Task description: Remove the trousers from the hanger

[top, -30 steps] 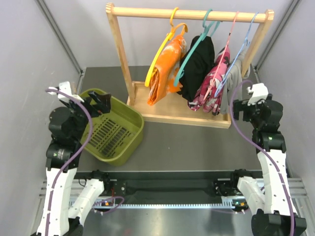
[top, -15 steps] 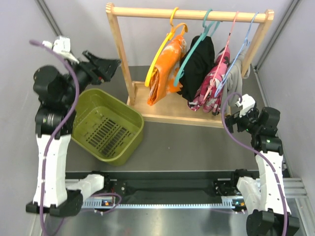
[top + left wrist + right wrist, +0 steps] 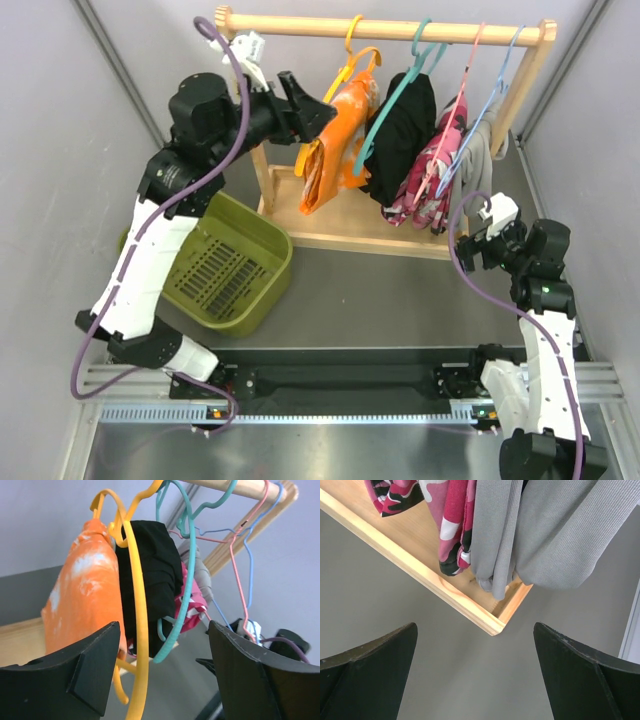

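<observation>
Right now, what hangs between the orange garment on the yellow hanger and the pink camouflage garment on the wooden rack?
A black garment on a teal plastic hanger, seen most clearly in the top external view.

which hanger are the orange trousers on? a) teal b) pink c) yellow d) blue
c: the orange trousers hang from the yellow hanger, whose yellow arm curves down right beside them in the left wrist view.
</observation>
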`<act>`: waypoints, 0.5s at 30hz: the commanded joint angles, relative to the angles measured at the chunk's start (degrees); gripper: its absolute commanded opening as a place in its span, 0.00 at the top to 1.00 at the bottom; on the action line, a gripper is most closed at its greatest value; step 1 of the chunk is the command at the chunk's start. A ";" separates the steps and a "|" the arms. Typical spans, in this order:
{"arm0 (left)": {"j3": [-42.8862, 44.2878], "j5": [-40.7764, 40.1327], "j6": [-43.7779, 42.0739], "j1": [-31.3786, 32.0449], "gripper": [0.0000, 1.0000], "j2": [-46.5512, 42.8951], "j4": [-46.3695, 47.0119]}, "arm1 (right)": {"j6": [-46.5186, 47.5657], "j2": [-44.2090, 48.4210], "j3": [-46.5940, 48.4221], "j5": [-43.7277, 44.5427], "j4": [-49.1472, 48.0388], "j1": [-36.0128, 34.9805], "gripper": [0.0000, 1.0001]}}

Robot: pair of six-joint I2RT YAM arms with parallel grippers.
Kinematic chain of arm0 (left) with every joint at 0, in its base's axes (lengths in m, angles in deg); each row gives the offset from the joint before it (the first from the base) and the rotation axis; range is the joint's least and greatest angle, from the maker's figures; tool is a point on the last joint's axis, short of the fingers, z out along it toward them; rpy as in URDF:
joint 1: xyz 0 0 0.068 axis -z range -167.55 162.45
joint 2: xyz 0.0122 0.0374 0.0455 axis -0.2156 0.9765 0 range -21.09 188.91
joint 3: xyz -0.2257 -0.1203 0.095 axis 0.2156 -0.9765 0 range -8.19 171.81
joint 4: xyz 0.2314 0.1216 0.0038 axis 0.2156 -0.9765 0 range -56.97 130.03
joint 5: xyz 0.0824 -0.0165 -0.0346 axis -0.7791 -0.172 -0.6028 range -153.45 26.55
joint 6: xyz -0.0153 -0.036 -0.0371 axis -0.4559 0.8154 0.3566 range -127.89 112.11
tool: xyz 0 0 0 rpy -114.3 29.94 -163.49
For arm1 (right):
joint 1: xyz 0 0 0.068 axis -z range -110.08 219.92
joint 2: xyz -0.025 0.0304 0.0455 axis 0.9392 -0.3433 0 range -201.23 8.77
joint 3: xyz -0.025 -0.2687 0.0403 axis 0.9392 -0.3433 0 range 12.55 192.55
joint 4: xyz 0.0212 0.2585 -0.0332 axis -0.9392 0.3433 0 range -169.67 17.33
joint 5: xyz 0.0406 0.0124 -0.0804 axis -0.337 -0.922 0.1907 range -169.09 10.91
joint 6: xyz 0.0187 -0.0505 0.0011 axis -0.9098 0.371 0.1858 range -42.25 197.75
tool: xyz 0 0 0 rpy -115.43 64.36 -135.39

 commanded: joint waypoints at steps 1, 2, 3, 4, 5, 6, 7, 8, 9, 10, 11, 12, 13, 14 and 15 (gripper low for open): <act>5.72 -11.20 -7.59 4.08 0.25 3.36 -1.95 | 1.19 0.76 0.58 -1.69 -0.16 0.58 0.00; 8.52 -17.49 -10.83 6.35 0.29 5.90 -3.78 | 1.10 0.67 0.58 -1.61 -0.15 0.66 0.00; 10.11 -20.51 -10.87 7.68 0.29 5.93 -4.67 | 1.10 0.67 0.58 -1.61 -0.15 0.67 0.00; 11.70 -23.15 -14.52 8.99 0.30 8.71 -5.72 | 1.19 0.76 0.58 -1.61 0.02 0.67 0.00; 13.19 -26.31 -16.30 11.18 0.30 9.96 -6.43 | 1.19 0.85 0.66 -1.61 -0.07 0.67 0.00; 15.64 -30.69 -17.97 11.99 0.31 11.28 -7.74 | 1.10 0.94 0.58 -1.61 -0.07 0.67 0.00; 16.71 -32.47 -20.77 12.61 0.33 13.47 -8.19 | 1.10 0.94 0.58 -1.43 0.02 0.67 0.00; 17.94 -35.27 -22.02 13.74 0.34 14.44 -8.37 | 1.10 0.94 0.66 -1.43 0.02 0.67 0.00; 18.30 -36.87 -24.64 14.36 0.35 15.67 -8.46 | 1.19 1.02 0.66 -1.35 0.11 0.67 0.00; 18.57 -38.10 -25.80 15.24 0.39 16.29 -8.37 | 1.10 1.03 0.75 -1.26 0.11 0.67 0.00; 19.00 -39.33 -26.76 15.42 0.41 16.73 -8.37 | 1.10 1.03 0.67 -1.26 0.20 0.67 0.00; 19.18 -40.56 -28.25 15.51 0.45 17.61 -8.28 | 1.10 1.03 0.66 -1.26 0.20 0.75 0.00; 19.10 -40.84 -28.44 15.60 0.62 17.88 -8.28 | 1.10 1.03 0.66 -1.17 0.20 0.75 0.00; 19.18 -41.10 -28.44 15.60 0.87 18.06 -8.02 | 1.19 1.11 0.75 -1.17 0.20 0.75 0.00; 19.18 -41.36 -28.53 15.60 1.00 18.14 -7.15 | 1.10 1.11 0.67 -1.17 0.20 0.75 0.00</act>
